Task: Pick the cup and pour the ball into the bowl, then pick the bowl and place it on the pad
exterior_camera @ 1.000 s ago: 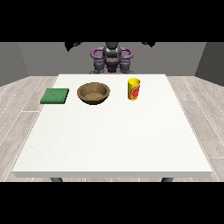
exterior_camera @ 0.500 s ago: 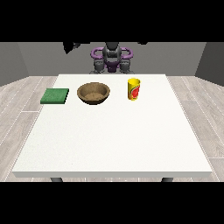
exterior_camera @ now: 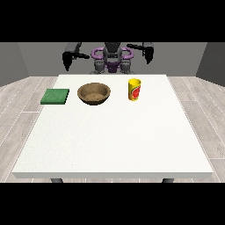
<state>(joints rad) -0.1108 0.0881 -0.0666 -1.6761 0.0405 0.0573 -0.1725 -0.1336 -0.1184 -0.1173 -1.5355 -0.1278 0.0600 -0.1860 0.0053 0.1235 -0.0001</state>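
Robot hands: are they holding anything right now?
No. Both hands, one at the view's left and one at the right, hang in the air, away from the cup.

Single front view, across the table [exterior_camera: 112, 145], facing the robot [exterior_camera: 112, 59], elevated

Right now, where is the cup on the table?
In the front view the cup stands upright on the table's far half, right of centre, with the bowl to its left and the green pad beyond that. No hand touches it.
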